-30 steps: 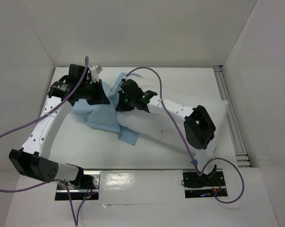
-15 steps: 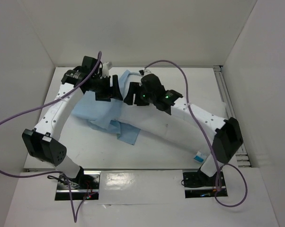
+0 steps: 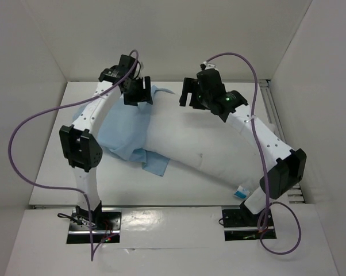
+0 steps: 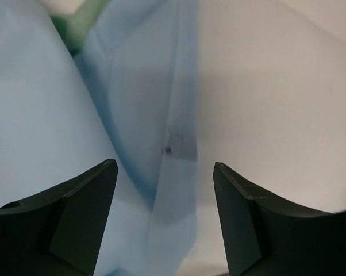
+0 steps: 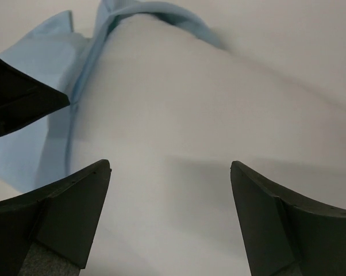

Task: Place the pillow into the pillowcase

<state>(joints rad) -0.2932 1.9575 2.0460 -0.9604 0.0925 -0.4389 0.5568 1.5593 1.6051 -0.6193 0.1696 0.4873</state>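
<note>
Both arms hover at the far side of the white table point(image 3: 179, 190), the left gripper point(image 4: 164, 167) and the right gripper point(image 5: 170, 167) each spread wide, holding nothing. The plump white rectangular pillow point(image 3: 207, 149) lies diagonally, its far end apparently tucked into the mouth of the thin light-blue cloth pillowcase point(image 3: 118, 129) rumpled at left. Insertion looks barely begun; next, the pincers likely must pinch the case's rim and draw it along the pillow.
</note>
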